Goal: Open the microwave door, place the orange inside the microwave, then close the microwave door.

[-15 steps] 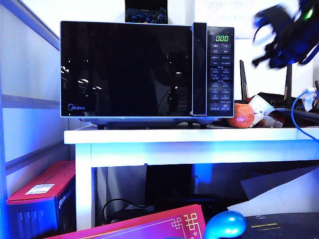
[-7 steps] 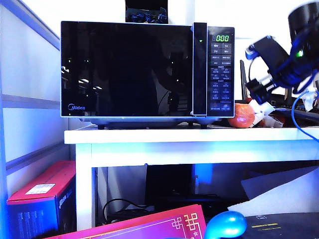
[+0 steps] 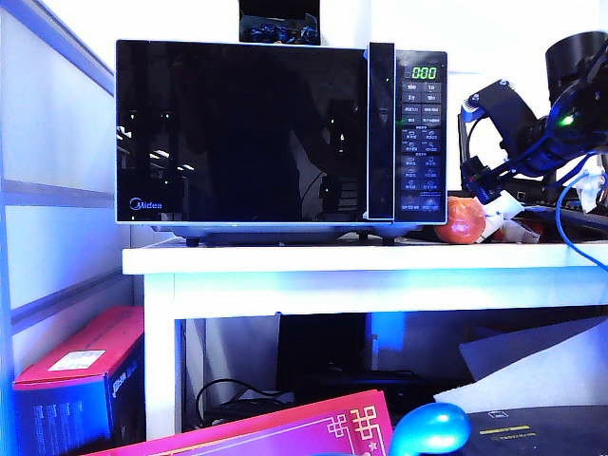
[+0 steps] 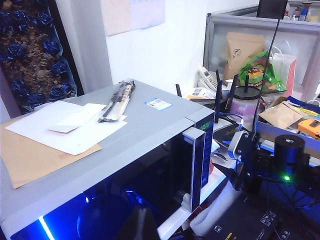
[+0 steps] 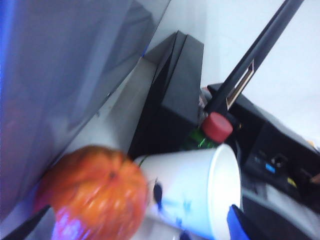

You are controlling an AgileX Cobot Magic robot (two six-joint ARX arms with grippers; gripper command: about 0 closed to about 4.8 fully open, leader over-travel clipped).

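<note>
The black microwave (image 3: 280,133) stands on the white table (image 3: 361,260) with its glossy door (image 3: 242,133) closed. The orange (image 3: 464,220) lies on the table just right of the microwave's button panel. My right gripper (image 3: 468,141) hangs open just above and right of the orange, fingers pointing left. In the right wrist view the orange (image 5: 95,192) lies close ahead of the open right gripper (image 5: 131,226), against a white paper cup (image 5: 195,190). My left gripper (image 4: 140,225) shows only as a dark shut tip above the door's front (image 4: 150,185).
A crumpled white cup (image 3: 499,204) and black router antennas (image 3: 549,161) crowd the table behind the orange. A red-capped bottle (image 5: 217,126) stands beyond the cup. Papers (image 4: 65,125) lie on the microwave's top. A red box (image 3: 81,366) sits under the table.
The right arm has swung down and left from the upper right corner to just above the orange, and its jaws have stayed open. The microwave door and the orange have not moved.
</note>
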